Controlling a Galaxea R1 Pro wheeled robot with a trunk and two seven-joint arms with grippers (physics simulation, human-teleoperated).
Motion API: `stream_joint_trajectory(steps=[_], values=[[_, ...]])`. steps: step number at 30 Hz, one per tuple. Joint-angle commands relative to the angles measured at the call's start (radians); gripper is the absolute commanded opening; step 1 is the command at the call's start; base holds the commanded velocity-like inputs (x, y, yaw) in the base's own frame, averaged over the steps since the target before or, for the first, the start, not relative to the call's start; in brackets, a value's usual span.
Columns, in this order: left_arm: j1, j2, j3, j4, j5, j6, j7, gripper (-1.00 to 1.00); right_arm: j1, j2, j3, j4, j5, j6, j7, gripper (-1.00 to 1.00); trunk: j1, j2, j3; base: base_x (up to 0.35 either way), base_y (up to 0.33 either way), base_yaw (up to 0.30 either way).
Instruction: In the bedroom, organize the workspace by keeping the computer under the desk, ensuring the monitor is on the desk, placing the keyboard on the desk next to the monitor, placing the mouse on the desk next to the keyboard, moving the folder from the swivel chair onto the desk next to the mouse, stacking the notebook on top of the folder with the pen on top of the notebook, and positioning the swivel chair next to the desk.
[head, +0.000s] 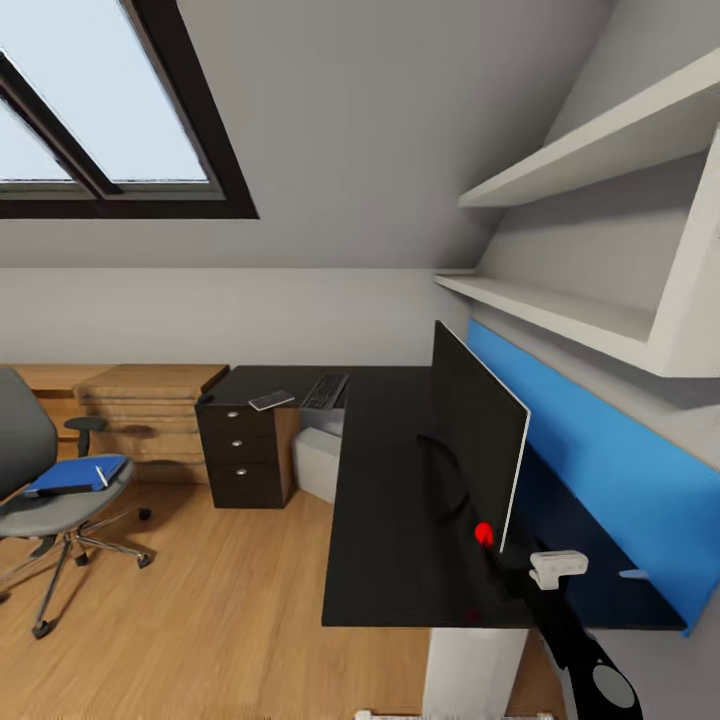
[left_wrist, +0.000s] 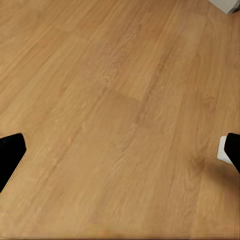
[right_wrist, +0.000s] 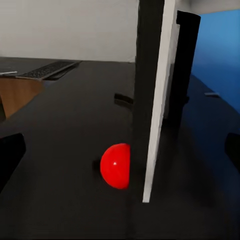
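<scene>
The monitor (head: 478, 440) stands on the black desk (head: 385, 520). The blue folder (head: 75, 475) lies on the chair (head: 45, 500). Both grippers (right_wrist: 120, 150) (left_wrist: 122, 150) are spread wide, holding nothing.

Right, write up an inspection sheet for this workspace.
Surface: black L-shaped desk.
Job's things: monitor upright on the desk; keyboard and notebook at its far end; folder with pen on the swivel chair seat; computer under the desk; mouse not made out.
Clutter: red ball by the monitor's near edge.
Grippers: left gripper open over the floor; right gripper open, facing the monitor's edge.
Cables: nothing seen.
Surroundings: skylight, wall shelves, blue wall panel, wooden chest.
</scene>
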Motion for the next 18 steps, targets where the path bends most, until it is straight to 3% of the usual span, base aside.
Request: stream_joint_trajectory(steps=[1,11,18], values=[[-0.001,0.0,0.008,0.001,0.003,-0.001,-0.01,1.0,-0.001,0.002,-0.005,0.0,0.01,-0.006,0.005,1.0,0.0,-0.001,-0.001,-0.272,0.211,0.0],[-0.001,0.0,0.008,0.001,0.003,-0.001,-0.01,1.0,-0.001,0.002,-0.003,0.02,0.01,-0.006,0.005,1.0,0.0,-0.001,-0.001,-0.274,0.205,0.0],[-0.001,-0.001,0.008,0.001,0.003,0.0,-0.01,1.0,-0.001,0.002,-0.003,0.026,0.01,-0.006,0.005,1.0,0.0,-0.001,-0.001,-0.288,0.046,0.0]])
